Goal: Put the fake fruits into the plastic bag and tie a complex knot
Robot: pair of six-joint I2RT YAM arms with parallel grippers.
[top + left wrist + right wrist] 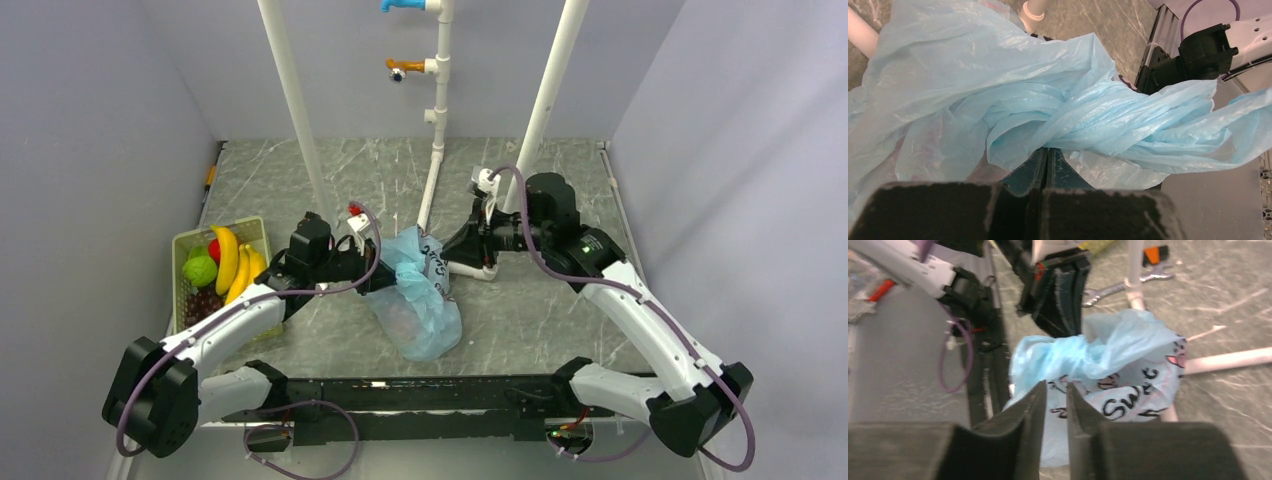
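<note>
The light-blue plastic bag point(420, 305) lies at the table's middle, with a faint reddish fruit shape showing through it. Its top is bunched into a twisted rope of plastic point(1088, 120), also seen in the right wrist view point(1063, 352). My left gripper point(385, 265) is shut with its tips tucked into this twist point(1047, 152). My right gripper point(458, 245) hovers just right of the bag's top, jaws a narrow gap apart with nothing between them point(1057, 386). More fake fruits sit in a basket: bananas point(230, 260), a green piece point(199, 270) and grapes point(204, 300).
The green wire basket point(182, 245) stands at the left edge. White pipe posts point(432, 170) rise behind the bag, one lying flat near it point(1228, 360). A wrench point(1108, 289) lies on the table beyond the bag. Grey walls close in the sides.
</note>
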